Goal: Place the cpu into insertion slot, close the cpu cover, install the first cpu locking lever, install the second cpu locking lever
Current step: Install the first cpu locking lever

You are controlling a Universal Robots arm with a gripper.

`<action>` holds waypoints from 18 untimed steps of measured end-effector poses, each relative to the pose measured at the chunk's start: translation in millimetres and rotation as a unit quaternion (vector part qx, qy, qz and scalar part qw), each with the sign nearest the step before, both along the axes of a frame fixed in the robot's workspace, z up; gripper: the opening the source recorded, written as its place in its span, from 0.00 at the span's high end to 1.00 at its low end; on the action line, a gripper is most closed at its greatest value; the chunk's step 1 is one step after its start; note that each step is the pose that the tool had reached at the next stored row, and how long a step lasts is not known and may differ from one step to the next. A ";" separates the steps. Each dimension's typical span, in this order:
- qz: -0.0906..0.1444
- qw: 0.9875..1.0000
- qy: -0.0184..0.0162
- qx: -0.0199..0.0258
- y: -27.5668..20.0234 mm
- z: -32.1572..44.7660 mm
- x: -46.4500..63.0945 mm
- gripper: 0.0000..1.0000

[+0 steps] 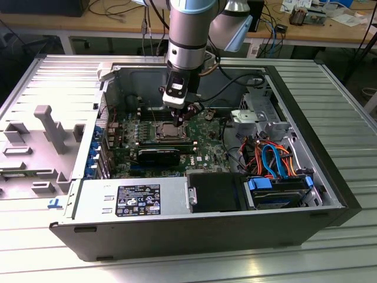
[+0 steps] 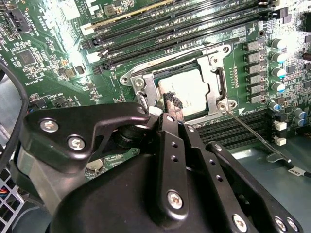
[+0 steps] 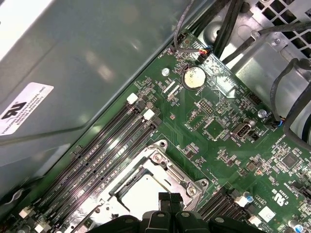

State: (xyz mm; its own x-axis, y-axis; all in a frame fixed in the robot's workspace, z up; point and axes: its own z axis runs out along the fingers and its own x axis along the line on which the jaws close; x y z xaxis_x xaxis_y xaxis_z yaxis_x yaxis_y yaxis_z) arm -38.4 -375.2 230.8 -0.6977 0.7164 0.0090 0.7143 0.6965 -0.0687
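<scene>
Claw (image 2: 172, 103), tips together on nothing, hangs at the socket (image 2: 160, 65) edge. Chip (image 2: 187, 90) lies seated there under the lowered cover (image 2: 214, 77). Thin free lever (image 2: 252, 133) looks stiff, springy and slippery; its hooked end seems the place to push.

Bright light — patchy glare (circuit board (image 2: 73, 60))
</scene>
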 end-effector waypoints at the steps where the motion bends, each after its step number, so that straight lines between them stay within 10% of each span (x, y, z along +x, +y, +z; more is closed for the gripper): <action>1: 0.001 1.000 0.000 0.000 0.0 0.0 0.0 0.89; 18: 0.018 1.000 0.000 0.000 0.0 0.0 0.0 0.89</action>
